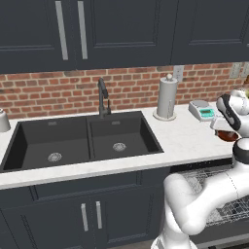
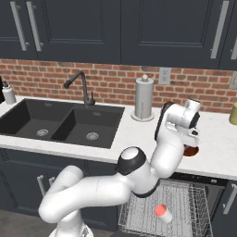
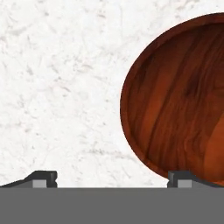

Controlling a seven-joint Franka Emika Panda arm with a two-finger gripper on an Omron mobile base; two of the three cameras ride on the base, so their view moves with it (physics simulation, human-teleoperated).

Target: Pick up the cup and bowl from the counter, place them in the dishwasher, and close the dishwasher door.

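Note:
The dark reddish-brown bowl [image 3: 179, 100] rests on the white counter [image 3: 61, 87]. My gripper [image 3: 113, 179] hangs open just above it, and the bowl's near rim lies by one fingertip. From the base views the hand covers part of the bowl [image 2: 190, 151] [image 1: 227, 135], with the gripper [image 2: 189, 139] [image 1: 221, 127] pointing down at it. The pinkish-red cup [image 2: 163, 213] lies on its side in the pulled-out wire rack of the dishwasher [image 2: 185, 203] [image 1: 221, 197]. The dishwasher door is folded down open, partly in view below the rack.
A black double sink [image 1: 80, 138] with a faucet [image 1: 102, 97] fills the counter's left half. A paper towel holder [image 1: 166, 97], a small scale [image 1: 202, 111] and an olive-yellow cylinder [image 2: 233, 113] stand along the brick wall. Wall cabinets hang overhead.

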